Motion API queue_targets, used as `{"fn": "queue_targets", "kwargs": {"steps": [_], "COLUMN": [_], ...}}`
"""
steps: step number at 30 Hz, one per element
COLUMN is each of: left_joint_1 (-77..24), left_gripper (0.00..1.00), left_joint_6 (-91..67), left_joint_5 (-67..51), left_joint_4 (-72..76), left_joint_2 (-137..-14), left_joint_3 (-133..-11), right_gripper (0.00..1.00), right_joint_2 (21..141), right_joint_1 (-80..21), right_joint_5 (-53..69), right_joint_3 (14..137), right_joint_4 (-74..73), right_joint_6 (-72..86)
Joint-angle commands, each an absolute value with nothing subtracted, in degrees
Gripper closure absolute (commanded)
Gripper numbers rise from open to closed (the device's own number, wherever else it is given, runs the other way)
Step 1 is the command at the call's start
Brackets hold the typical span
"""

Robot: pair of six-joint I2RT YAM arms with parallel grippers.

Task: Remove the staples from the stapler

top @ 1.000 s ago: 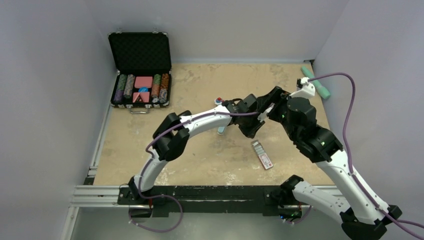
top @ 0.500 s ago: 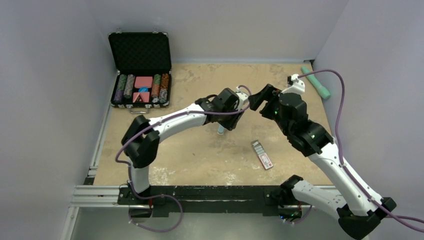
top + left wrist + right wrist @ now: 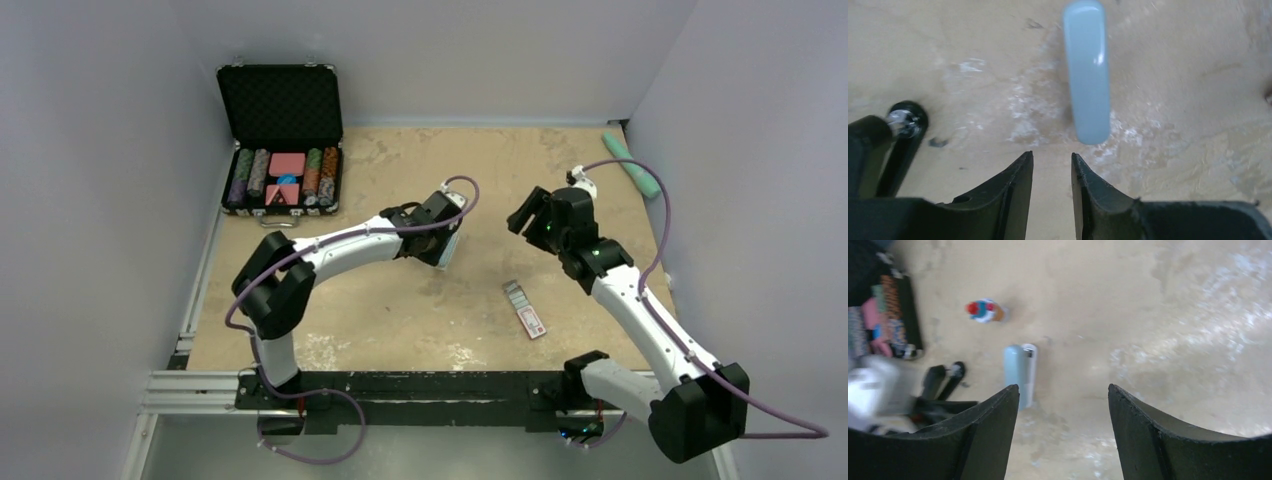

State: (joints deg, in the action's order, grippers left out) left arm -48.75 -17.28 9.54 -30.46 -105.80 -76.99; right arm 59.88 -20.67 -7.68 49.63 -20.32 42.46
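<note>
Your left gripper [image 3: 1051, 155] hangs low over the table [image 3: 1198, 75], jaws narrowly apart and empty, with the pale blue-grey bar [image 3: 1087, 70] just ahead. The black stapler [image 3: 903, 125] lies beside one of its fingers. Your right gripper [image 3: 1063, 386] hovers well apart, jaws wide and empty.

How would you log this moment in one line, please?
left gripper: slightly open, empty, near blue bar | right gripper: open, empty | stapler: on table beside left gripper | staples: not visible
</note>
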Motion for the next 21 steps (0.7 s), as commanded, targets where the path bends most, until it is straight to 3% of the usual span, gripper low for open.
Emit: {"fn": "queue_targets", "kwargs": {"steps": [1,21], "left_joint_1": [-47.17,-34.61], "left_gripper": [0.62,0.72], "left_joint_6": [-22.65,-51.13], "left_joint_5": [26.78,32.66], "left_joint_4": [-30.10,-43.15], "left_joint_2": [-100.20,-110.11], "left_joint_3": [-77.84,-81.92], "right_gripper": [0.31,0.31], "right_joint_2": [59.48,59.85], "right_joint_1": [-18.90,-18.90], "right_joint_5": [-10.56,-6.07], "right_joint_3": [48.20,49.02], "right_joint_4": [-23.20,-21.04], "right_joint_6": [39.30,36.85]}}
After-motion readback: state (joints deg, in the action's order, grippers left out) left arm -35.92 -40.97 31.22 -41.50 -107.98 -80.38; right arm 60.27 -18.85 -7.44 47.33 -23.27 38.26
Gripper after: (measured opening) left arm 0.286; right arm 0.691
